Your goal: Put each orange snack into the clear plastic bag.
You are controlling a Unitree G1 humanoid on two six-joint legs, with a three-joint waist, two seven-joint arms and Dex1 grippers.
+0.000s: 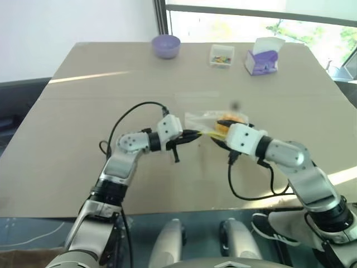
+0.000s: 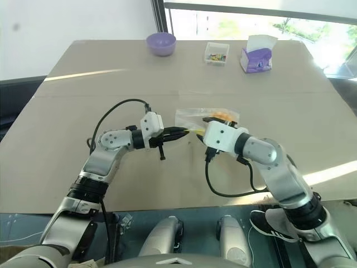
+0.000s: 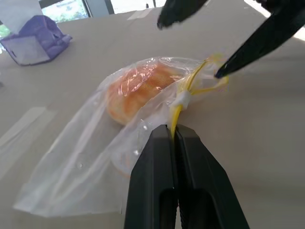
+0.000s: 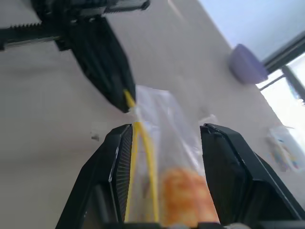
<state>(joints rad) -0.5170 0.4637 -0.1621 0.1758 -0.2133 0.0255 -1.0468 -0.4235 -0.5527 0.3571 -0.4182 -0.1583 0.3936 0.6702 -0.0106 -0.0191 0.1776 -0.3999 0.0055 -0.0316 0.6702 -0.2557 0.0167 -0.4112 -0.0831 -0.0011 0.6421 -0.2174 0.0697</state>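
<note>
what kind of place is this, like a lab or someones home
Probably a lab or office test area rather than a kitchen: a large plain table covered in a tan sheet by big windows, with only a few props on it, such as a purple bowl and tissue box.

Both eye views sat up on the head, looking forward and down across the table (image 1: 67,167) toward the window, far enough back to catch both arms, with the right eye shifted a bit sideways. The left wrist cam looked along the left gripper (image 3: 174,136), very close to the bag (image 3: 95,157) and snack (image 3: 138,90), tissue box (image 3: 33,40) behind. The right wrist cam looked between the right gripper (image 4: 164,138) fingers at the same bag, bowl (image 4: 248,64) beyond. Each wrist view caught the other gripper.
</note>
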